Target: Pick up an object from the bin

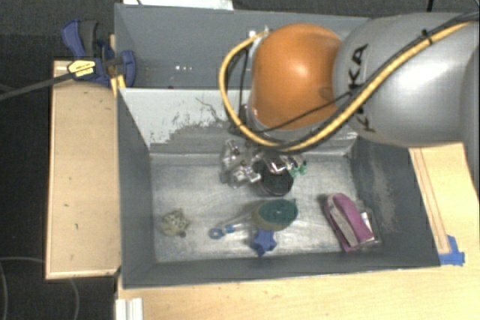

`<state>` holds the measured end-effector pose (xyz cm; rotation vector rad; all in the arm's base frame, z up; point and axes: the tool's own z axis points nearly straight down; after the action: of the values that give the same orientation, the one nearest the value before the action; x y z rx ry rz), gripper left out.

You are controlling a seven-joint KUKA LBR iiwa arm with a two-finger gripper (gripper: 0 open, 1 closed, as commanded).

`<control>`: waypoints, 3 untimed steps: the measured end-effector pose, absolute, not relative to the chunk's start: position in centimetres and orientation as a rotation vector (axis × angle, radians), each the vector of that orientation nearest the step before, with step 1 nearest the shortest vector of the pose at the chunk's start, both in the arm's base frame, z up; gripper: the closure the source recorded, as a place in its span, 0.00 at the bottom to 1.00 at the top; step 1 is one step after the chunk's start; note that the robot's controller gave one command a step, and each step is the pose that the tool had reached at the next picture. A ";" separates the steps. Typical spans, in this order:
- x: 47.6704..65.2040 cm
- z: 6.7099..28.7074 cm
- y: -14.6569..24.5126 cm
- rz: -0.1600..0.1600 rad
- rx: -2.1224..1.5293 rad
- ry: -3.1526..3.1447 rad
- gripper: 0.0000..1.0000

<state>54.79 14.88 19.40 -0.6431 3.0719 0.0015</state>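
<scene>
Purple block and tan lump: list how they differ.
The purple block is long and flat-sided; the tan lump is small and rounded. The block is much larger than the lump. The block lies at the bin's right, the lump at its left. Both rest on the floor, clear of the end effector.

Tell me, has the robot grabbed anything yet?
Not yet. Nothing looks lifted: the purple stapler-like block, the small grey lump and the round green disc on a blue handle all lie on the bin floor. The gripper hangs low, just behind the disc. Grabbing and lifting remain.
</scene>
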 end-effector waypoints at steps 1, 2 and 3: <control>54.8 19.4 14.9 0.002 -0.640 3.073 0.00; 53.3 14.5 10.6 -0.001 -0.916 3.007 0.00; 49.7 9.7 8.2 -0.006 -1.381 2.807 0.00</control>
<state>49.72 8.21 9.75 -1.3806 2.8070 -0.0063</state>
